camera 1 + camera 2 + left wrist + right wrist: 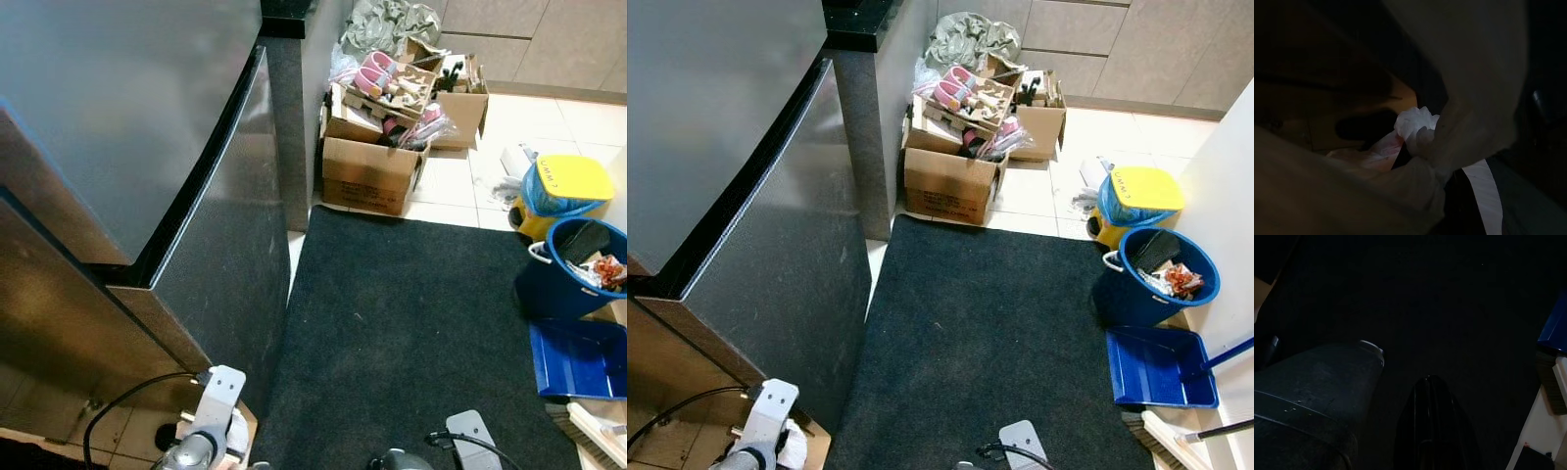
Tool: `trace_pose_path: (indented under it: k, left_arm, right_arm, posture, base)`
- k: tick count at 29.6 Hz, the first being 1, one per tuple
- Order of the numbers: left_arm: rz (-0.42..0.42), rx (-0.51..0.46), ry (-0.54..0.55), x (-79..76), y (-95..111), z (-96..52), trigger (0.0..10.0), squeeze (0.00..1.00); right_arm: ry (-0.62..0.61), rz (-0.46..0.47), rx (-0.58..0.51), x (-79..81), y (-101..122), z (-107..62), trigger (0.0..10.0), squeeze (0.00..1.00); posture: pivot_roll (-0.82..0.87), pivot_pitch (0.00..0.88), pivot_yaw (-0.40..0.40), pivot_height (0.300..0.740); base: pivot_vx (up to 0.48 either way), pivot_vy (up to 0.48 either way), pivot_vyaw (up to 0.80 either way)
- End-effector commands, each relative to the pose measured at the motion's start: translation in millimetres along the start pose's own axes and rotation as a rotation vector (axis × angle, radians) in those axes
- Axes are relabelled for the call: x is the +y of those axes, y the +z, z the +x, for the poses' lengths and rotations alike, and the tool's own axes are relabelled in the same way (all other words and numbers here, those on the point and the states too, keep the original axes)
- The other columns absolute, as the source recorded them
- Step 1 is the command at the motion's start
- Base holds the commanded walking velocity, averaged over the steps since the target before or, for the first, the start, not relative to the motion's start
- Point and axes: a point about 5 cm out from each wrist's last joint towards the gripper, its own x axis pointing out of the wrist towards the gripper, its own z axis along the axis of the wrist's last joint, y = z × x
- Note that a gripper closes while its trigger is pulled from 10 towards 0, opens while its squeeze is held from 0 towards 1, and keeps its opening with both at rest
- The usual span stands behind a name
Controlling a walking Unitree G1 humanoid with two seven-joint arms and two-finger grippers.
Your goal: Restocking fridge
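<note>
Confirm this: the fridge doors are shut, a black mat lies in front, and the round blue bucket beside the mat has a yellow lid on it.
Wrong on the lid. The round blue bucket is open, with rubbish showing inside; the yellow lid sits on a separate bin behind it. The right eye view shows this. The fridge is shut and the black mat lies in front.

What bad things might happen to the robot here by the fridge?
It may trip or bump: the blue bucket, blue dustpan and yellow-lidded bin crowd one side of the dark rug.

The fridge doors look closed, so swinging one open might hit the robot standing close.

The left hand's camera shows a white plastic bag bunched up near it; whether it is gripped firmly is unclear, so it might slip.
</note>
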Motion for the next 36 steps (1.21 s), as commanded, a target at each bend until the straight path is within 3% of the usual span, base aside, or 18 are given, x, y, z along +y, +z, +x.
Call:
trace_pose_path:
  k: [1,36]
  left_arm:
    - [0.008,0.033,0.014,5.7,-7.3,-2.2,10.0,0.0]
    - [0.007,0.046,0.018,4.1,-11.9,-3.4,10.0,0.0]
  right_arm:
    - [0.015,-0.003,0.043,3.8,-10.9,-2.9,10.0,0.0]
    - [0.007,-0.007,0.047,0.0,-11.4,-3.0,10.0,0.0]
  posture:
    - [-0.06,0.11,-0.021,0.74]
    - [-0.06,0.097,-0.027,0.74]
  base:
    - [0.0,0.0,0.0]
    - [0.0,0.0,0.0]
